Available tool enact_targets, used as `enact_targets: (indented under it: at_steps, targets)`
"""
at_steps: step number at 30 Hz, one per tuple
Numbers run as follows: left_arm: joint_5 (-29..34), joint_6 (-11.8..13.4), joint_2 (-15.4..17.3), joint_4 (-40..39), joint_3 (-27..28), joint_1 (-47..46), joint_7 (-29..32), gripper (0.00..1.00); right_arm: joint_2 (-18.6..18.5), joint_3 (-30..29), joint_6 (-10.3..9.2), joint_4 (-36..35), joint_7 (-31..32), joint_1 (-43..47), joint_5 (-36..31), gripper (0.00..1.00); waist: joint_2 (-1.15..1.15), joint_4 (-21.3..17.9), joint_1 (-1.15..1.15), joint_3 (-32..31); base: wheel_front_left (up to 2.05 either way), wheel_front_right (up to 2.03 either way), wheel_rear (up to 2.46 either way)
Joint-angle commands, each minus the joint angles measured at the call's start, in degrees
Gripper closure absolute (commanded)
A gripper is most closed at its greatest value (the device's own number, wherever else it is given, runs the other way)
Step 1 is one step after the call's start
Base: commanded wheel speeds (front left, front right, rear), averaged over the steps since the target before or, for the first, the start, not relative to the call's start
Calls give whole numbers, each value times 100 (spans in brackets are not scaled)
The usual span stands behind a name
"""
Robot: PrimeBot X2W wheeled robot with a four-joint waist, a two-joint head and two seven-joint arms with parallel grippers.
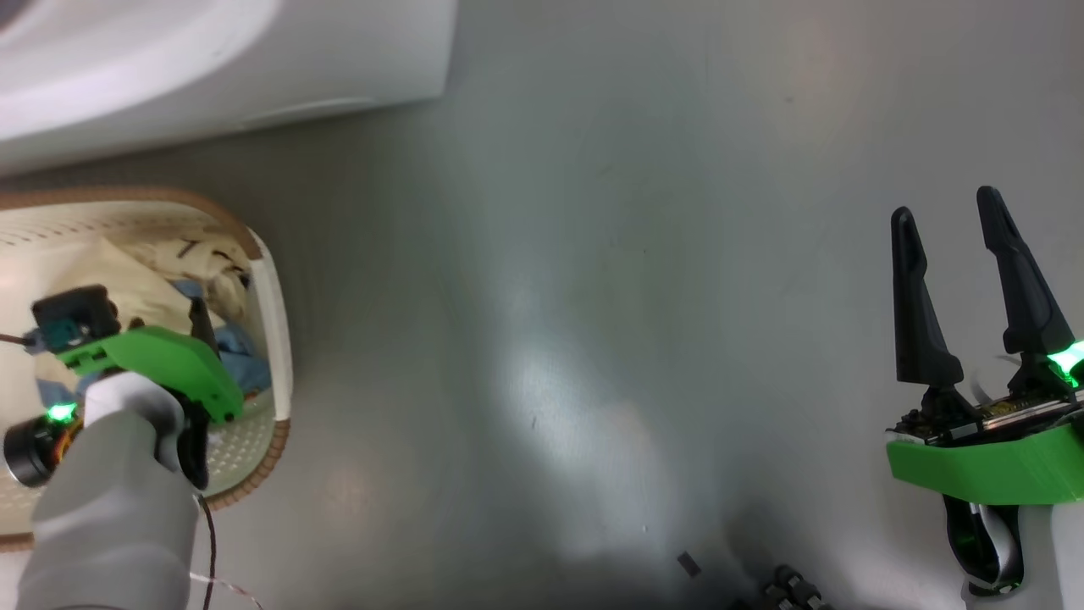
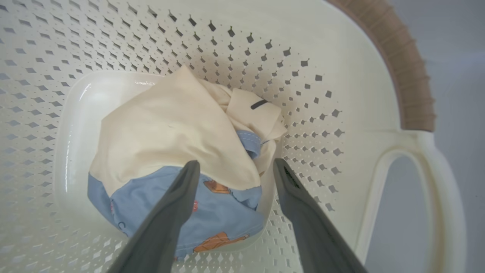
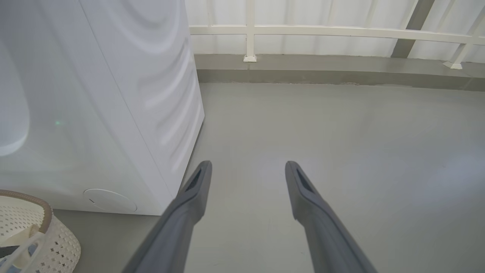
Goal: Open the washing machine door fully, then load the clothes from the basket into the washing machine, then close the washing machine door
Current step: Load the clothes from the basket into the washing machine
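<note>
**Left end effector open over the clothes in the basket**

The left end effector (image 2: pixel 235 163) reaches down into the basket (image 2: pixel 341 57). Its two dark fingers (image 2: pixel 166 220) are spread wide apart and hold nothing. Right beneath them, on the basket's bottom, the clothes (image 2: pixel 170 129) lie in one crumpled heap. A cream cloth (image 2: pixel 163 121) is on top, ahead of the fingertips. A light blue cloth (image 2: pixel 219 216) shows under it, between and below the two fingers. In the left wrist view one finger crosses the blue cloth and the other runs along the heap's edge next to the perforated wall. Whether either tip touches the fabric cannot be told.

The blue cloth carries small orange-brown and red prints and a pale curved mark near its edge, all too blurred to read. The cream cloth has one short dark dash (image 2: pixel 258 104) on a folded corner, which is not a readable letter. The basket's brown rim (image 2: pixel 413 76) lies beyond the finger next to the wall.

The right end effector (image 1: pixel 944 203) hangs well apart from the basket, over bare grey floor (image 3: pixel 341 132), with its fingers wide apart and empty. Ahead of it and to its left stands the white washing machine (image 3: pixel 94 94), with a round flap (image 3: pixel 110 200) low on its front near the corner. The basket stands on the floor just in front of the machine. Farther ahead of the right end effector, a white railing (image 3: pixel 322 32) runs along the floor's edge.
</note>
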Motion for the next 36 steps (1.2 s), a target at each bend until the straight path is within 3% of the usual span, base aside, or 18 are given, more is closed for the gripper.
enact_targets:
  at_steps: [1,13,14,16,17,18,36]
  targets:
    - [-61,55,244,-6,137,48,-95,0,-19,130,35,-159,-27,52,112,0,0,-221,-1,483,0,0,0]
    - [-221,132,513,96,215,-471,-344,0,-124,129,35,-336,-27,-114,122,0,0,-219,-1,1132,0,0,0]
    - [-225,138,524,103,210,-494,-347,7,-129,121,35,-340,-27,-119,117,0,0,-222,-1,1153,0,0,0]
    - [-227,155,530,117,193,-532,-350,53,-132,99,35,-345,-27,-125,115,0,0,-220,-1,1182,0,0,0]
    - [-227,154,529,123,181,-545,-347,67,-133,93,35,-343,-27,-128,115,0,0,-220,-1,1190,0,0,0]
    - [-231,151,529,129,173,-556,-348,99,-134,88,35,-338,-27,-131,114,0,0,-219,-1,1195,0,0,0]
    - [-207,19,468,111,-22,-246,-819,100,-111,70,35,-251,-27,-220,79,0,0,-143,-1,864,0,0,0]
